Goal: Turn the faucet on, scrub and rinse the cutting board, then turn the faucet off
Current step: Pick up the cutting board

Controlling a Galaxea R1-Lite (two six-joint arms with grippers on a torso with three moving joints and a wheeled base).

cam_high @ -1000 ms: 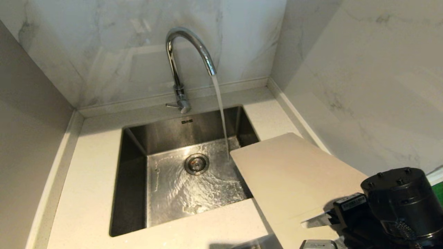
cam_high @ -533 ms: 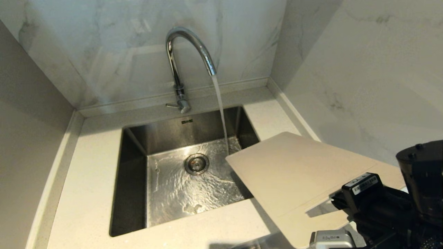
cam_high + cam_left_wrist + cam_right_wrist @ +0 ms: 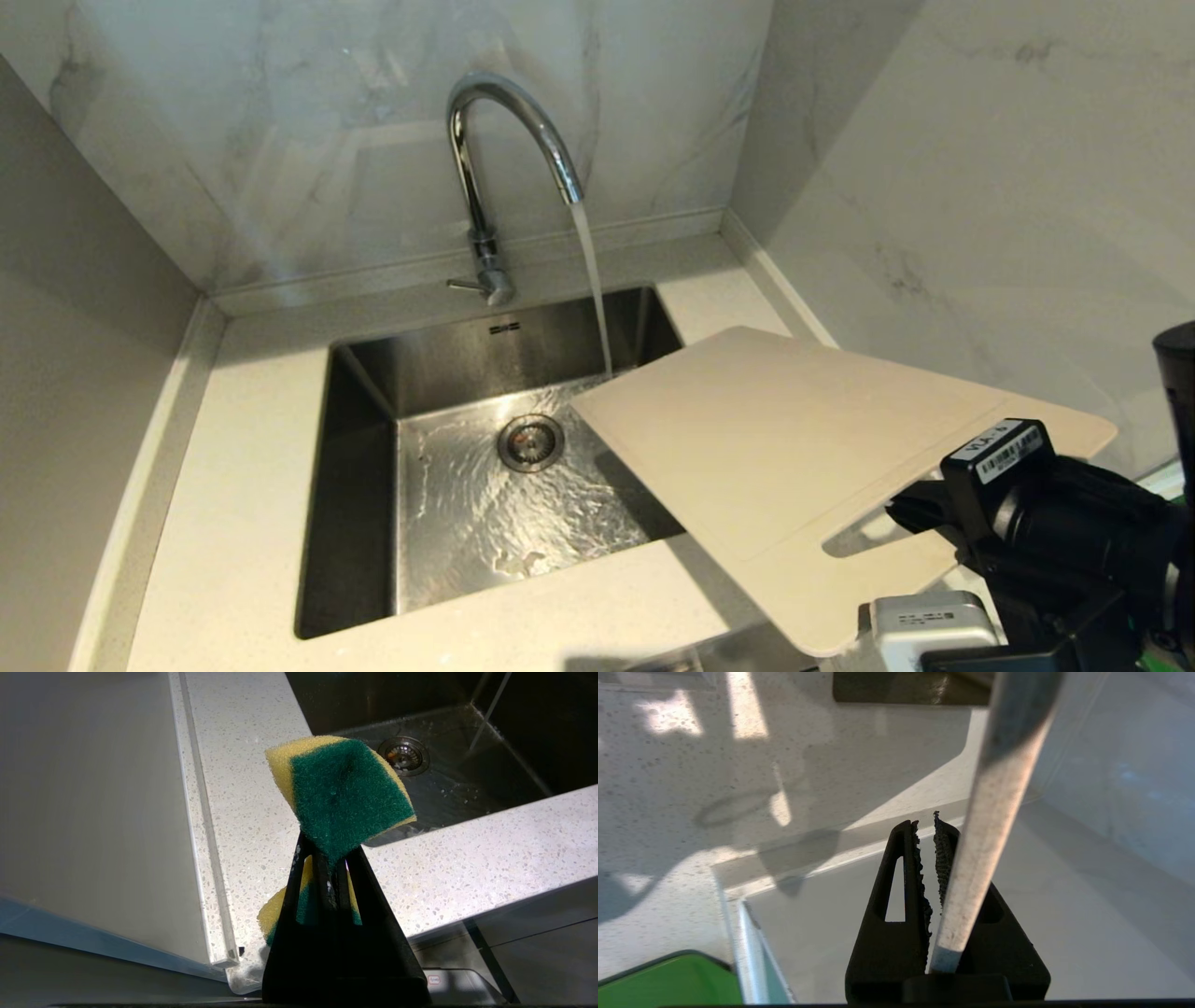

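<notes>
While water is running from one faucet, upper centre of the head view, into one sink: noting one cutting board, lifted and tilted at right centre, far corner in front of the stream over the basin. Observing right gripper, lower right in the head view, pinching the board's handle end edge-on between two fingers. Recording left gripper, clamped tight on one yellow-and-green sponge, hovering above the counter. Seeing one green item at the right wrist view's lower left.
</notes>
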